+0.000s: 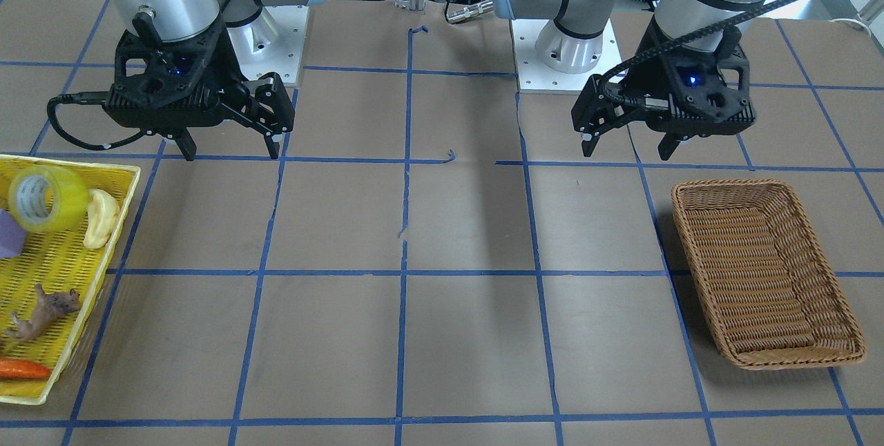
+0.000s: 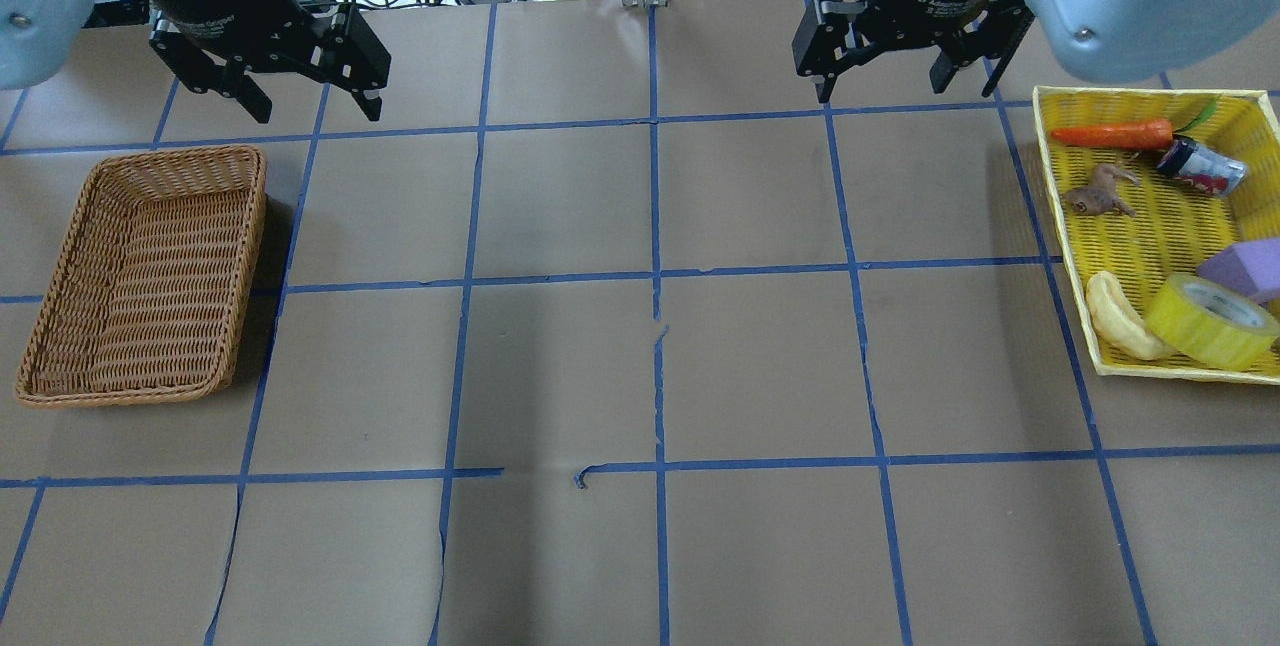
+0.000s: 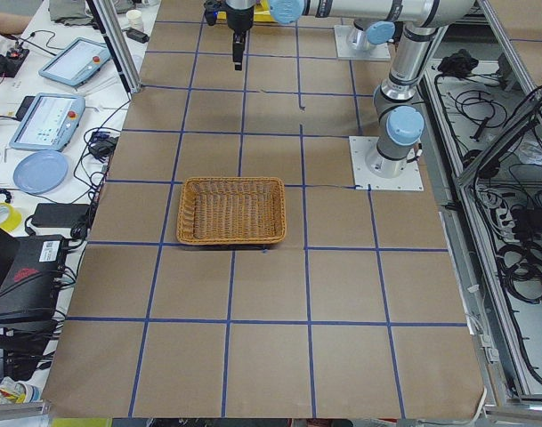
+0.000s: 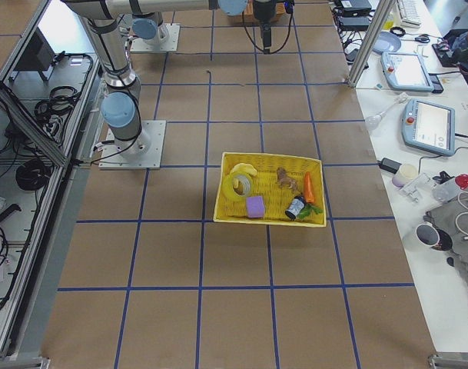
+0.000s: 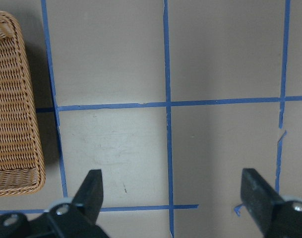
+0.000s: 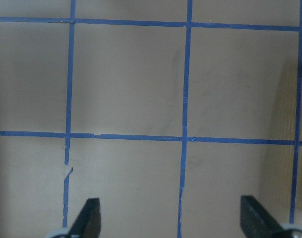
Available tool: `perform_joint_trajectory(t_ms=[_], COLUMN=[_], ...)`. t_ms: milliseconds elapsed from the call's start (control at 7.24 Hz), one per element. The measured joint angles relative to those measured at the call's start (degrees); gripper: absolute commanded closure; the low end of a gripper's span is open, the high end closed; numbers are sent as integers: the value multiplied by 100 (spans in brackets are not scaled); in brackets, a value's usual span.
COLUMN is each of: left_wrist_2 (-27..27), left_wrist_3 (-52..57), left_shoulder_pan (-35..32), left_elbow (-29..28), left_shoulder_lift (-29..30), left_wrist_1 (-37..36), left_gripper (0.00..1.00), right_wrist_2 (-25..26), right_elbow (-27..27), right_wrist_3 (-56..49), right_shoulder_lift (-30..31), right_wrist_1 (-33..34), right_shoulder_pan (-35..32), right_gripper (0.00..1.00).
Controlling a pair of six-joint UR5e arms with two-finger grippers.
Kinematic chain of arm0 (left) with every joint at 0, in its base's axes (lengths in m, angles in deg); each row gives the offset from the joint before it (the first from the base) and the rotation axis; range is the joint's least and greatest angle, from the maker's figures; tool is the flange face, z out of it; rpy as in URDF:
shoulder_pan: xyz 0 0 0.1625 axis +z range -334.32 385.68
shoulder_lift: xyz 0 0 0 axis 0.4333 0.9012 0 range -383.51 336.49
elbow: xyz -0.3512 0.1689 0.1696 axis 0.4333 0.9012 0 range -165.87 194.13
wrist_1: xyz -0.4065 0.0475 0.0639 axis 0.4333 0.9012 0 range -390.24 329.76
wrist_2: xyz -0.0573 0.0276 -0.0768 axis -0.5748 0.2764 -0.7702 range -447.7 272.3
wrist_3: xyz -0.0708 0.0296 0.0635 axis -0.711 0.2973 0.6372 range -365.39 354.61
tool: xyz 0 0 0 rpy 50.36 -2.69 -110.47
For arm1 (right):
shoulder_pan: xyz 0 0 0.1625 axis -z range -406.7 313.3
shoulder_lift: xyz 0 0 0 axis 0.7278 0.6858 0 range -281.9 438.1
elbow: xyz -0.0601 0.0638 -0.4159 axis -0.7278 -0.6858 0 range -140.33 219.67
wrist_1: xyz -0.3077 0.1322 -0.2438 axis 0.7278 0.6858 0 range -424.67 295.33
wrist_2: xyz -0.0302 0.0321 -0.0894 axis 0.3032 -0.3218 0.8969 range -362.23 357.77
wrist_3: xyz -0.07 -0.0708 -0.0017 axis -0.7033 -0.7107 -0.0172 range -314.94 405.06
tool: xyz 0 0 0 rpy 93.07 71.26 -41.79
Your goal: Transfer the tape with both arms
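Tape (image 2: 1212, 321) in tray (image 2: 1165, 236), outboard of right gripper (image 2: 883, 86), far from left gripper (image 2: 317, 113); both wide, empty.

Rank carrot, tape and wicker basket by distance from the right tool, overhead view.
1. Carrot, far end of the yellow tray, nearest the right tool.
2. Tape, same tray's near corner.
3. Wicker basket, across the table, left side.
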Motion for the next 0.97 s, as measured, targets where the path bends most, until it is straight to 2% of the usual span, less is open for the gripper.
perform_joint_trajectory(t_ms=[967], left_wrist_2=[-204], left_wrist_3=[-8], left_shoulder_pan=[-32], left_elbow=[-180], left_shoulder_lift=[161], left_wrist_1=[51], left_gripper=[0], right_wrist_2=[-8], right_elbow=[69], right_wrist_3=[-35], right_shoulder_lift=[43], right_wrist_1=[-34], right_shoulder_pan=[-42], right_gripper=[0])
